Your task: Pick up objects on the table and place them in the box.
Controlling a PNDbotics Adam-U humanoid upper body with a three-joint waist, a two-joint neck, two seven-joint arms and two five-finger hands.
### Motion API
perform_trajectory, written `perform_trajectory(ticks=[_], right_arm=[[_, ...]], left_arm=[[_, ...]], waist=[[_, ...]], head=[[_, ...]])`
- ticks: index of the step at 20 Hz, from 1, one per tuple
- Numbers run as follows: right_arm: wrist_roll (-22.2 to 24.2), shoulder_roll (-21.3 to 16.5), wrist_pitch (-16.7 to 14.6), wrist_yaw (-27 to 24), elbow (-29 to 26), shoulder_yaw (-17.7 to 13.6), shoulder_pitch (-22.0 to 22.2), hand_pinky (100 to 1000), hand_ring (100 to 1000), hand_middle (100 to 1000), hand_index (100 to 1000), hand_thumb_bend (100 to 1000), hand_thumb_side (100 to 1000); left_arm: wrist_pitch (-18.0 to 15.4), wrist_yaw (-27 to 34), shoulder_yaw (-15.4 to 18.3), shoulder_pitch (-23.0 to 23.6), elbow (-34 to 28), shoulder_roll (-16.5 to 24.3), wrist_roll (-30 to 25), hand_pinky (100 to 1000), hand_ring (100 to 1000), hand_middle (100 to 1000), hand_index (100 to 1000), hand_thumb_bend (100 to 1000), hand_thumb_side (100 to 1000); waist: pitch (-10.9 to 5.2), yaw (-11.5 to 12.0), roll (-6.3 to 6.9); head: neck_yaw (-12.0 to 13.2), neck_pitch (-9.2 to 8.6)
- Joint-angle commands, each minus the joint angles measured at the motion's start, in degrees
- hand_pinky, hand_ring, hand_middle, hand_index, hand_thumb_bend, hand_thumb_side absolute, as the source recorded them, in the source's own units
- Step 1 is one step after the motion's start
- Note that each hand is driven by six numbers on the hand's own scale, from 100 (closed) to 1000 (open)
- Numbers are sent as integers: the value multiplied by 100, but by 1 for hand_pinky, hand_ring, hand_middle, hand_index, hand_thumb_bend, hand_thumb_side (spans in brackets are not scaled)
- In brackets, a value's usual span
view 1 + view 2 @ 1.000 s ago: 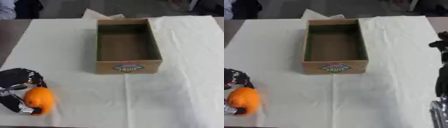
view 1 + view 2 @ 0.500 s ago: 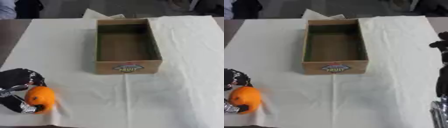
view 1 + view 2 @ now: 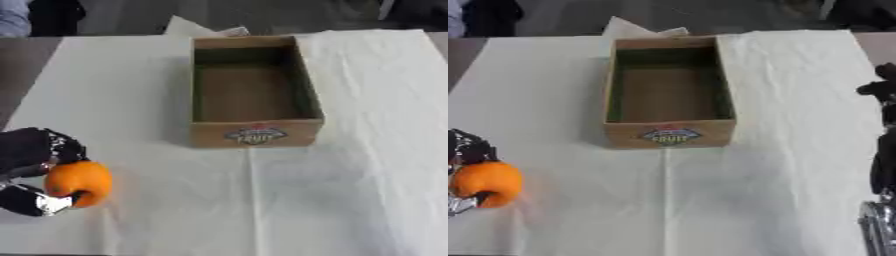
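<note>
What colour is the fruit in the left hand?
Orange, held in the left hand; clearest in the left eye view.

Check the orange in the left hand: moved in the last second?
Yes, slightly. The orange, held in the left hand, has risen a little toward the box, which sits unchanged.

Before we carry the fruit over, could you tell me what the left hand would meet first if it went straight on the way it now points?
The left hand, curled round the orange, seems to point rightward across the bare cloth. That way looks free; the box lies farther back.
</note>
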Motion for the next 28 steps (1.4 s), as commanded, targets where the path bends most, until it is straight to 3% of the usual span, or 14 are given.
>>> perform_trajectory(ticks=[1, 10, 16, 20, 28], right_arm=[[-4, -61, -2, -15, -115, -4, -42, 891, 964, 511, 742, 100, 850], [-15, -64, -10, -9, -115, -17, -42, 892, 964, 511, 741, 100, 850], [-43, -75, -35, -1, -115, -34, -64, 892, 963, 511, 741, 100, 848], [-29, -69, -42, 15, -115, -30, -92, 892, 965, 511, 742, 100, 849], [-49, -85, -78, -30, -115, -27, -190, 891, 961, 512, 741, 100, 848]], left_arm=[[-1400, 181, 159, -19, -97, 243, -1324, 412, 575, 488, 696, 100, 560], [-1399, 715, 439, -175, -10, 263, -1241, 393, 568, 482, 688, 100, 434], [-1359, 617, 599, -741, 351, 132, -777, 388, 570, 479, 682, 100, 404], [-1326, 183, 709, -1214, 623, -80, -327, 403, 577, 480, 685, 100, 389], [-1199, -1340, 756, -2132, 1036, -595, 1149, 414, 584, 487, 697, 100, 374]], waist=[[-88, 6, 9], [-80, 14, 18], [-44, -27, 32], [5, -86, 42], [63, -239, 72]], head=[[-21, -41], [-43, -55], [-66, -101], [-115, -141], [-40, -277]])
